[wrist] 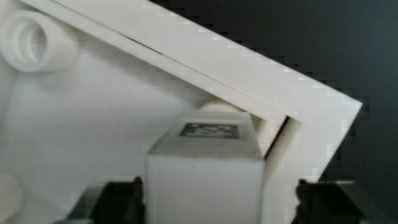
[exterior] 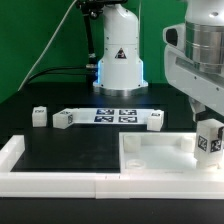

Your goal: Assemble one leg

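Observation:
My gripper (exterior: 209, 140) is partly open around one leg (exterior: 210, 139), a small white block with a black-and-white marker. The leg stands upright in the large white square panel (exterior: 150, 156), at the exterior view's right edge. In the wrist view the leg (wrist: 210, 165) sits between the two dark fingers (wrist: 121, 203) of the gripper (wrist: 222, 206), close to the panel's corner. A round corner hole (wrist: 31, 45) of the panel (wrist: 98, 120) shows further off. Three other legs lie on the black table: two (exterior: 39, 117) (exterior: 63, 120) at the left, one (exterior: 156, 121) by the marker board.
A raised white rail (exterior: 60, 178) runs along the table's front and up the left side, and the panel lies against it (wrist: 214, 70). The marker board (exterior: 110, 117) lies mid-table. The arm's white base (exterior: 119, 60) stands behind it, with cables at the back left.

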Action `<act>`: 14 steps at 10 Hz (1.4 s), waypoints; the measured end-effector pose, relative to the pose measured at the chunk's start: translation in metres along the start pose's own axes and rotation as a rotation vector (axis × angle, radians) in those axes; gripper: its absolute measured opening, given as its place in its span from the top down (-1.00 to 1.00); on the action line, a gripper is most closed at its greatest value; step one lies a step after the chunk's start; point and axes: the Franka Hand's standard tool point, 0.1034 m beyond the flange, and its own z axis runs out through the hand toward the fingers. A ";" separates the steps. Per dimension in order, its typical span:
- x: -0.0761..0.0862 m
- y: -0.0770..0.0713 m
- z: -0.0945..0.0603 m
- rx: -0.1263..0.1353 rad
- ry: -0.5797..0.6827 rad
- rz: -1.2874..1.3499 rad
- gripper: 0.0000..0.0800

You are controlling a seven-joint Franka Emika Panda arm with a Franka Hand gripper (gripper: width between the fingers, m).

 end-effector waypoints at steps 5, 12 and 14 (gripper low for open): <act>-0.010 -0.004 0.004 0.015 0.020 -0.603 -0.62; -0.002 -0.004 0.004 0.008 0.044 -1.365 -0.62; -0.002 -0.004 0.005 0.008 0.043 -1.355 -0.59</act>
